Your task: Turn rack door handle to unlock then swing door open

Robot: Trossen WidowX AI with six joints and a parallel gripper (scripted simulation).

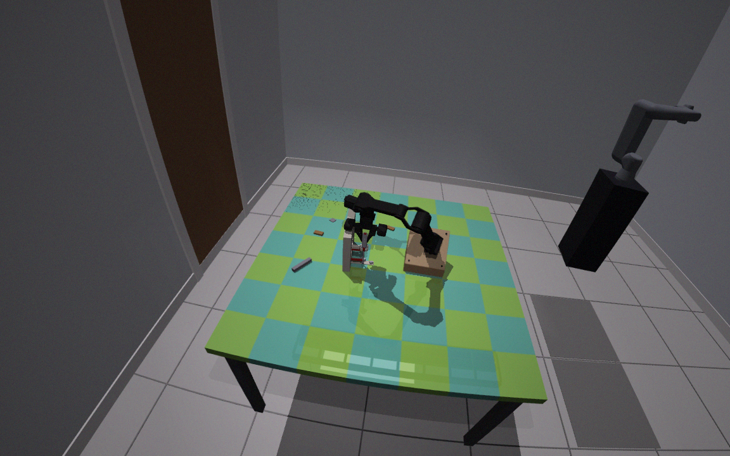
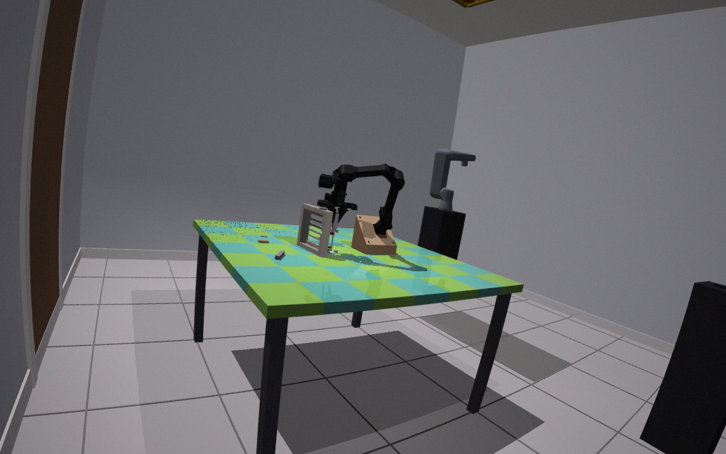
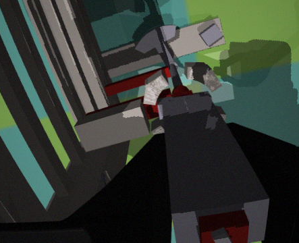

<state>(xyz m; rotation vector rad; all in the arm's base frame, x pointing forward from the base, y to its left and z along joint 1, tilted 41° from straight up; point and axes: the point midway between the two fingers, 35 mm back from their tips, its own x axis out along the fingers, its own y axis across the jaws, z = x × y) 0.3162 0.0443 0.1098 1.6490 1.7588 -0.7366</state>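
The rack's pale frame (image 1: 347, 252) (image 2: 325, 234) stands upright on the checkered table. The slatted door shows only in part, and its angle is hard to tell. The upright handle (image 3: 210, 158) is a dark grey block with red parts, at the frame's arm side. My gripper (image 1: 364, 237) (image 2: 336, 216) (image 3: 194, 139) points down over it and is shut on the handle, a black finger on each side. Red bars and a pale bracket (image 3: 112, 126) show between handle and rack in the wrist view. The handle's turn is hard to tell.
The arm's wooden base (image 1: 424, 267) (image 2: 367, 243) stands right of the rack. A grey bar (image 1: 301, 265) (image 2: 280, 255), an orange block (image 1: 318, 233) (image 2: 263, 241) and a small grey piece (image 1: 332, 220) lie left of the rack. Another orange piece (image 1: 391, 228) lies behind the gripper.
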